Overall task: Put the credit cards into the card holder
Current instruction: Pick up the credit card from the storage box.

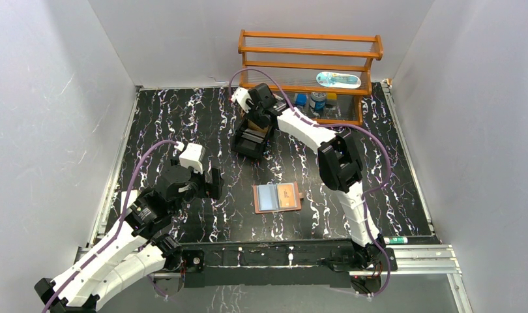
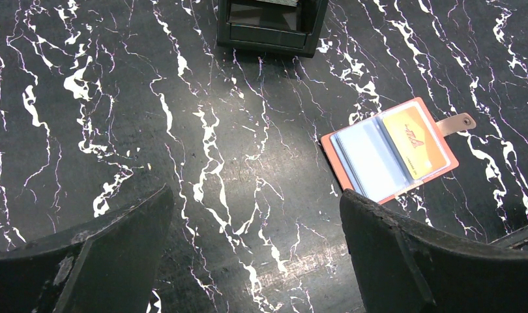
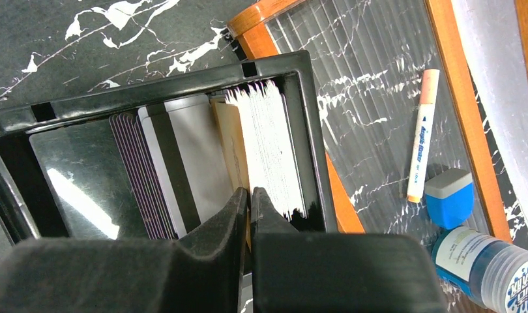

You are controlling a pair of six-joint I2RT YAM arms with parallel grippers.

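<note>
One view, right wrist, shows cards point(image 3: 268, 150) in tray point(image 3: 150, 91). Right gripper point(image 3: 249, 192) near-closed, grip unclear. Left gripper point(image 2: 256, 199) fingers apart. Holder point(image 1: 278, 197) axis 9–3 o'clock, tab at 3.

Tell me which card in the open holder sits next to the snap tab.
The orange card, right beside the snap tab; the pale blue card lies on the other half.

Count: 2 arms, left arm point(image 1: 118, 248) and right arm point(image 1: 339, 163), 1 gripper each: left gripper point(image 2: 255, 195), right gripper point(image 3: 249, 195). 1 card holder point(image 2: 328, 145), 2 cards showing in it: 1 orange card point(image 2: 414, 142), 1 pale blue card point(image 2: 372, 160). 1 black tray point(image 3: 183, 83) with a packed stack of cards point(image 3: 271, 150), too many to count edge-on. 1 wooden rack point(image 1: 310, 50). 1 marker point(image 3: 423, 143), 1 blue block point(image 3: 448, 197), 1 bottle point(image 3: 483, 264). 1 white-and-teal oblong item point(image 1: 338, 79). 1 pen point(image 1: 395, 240).
</note>
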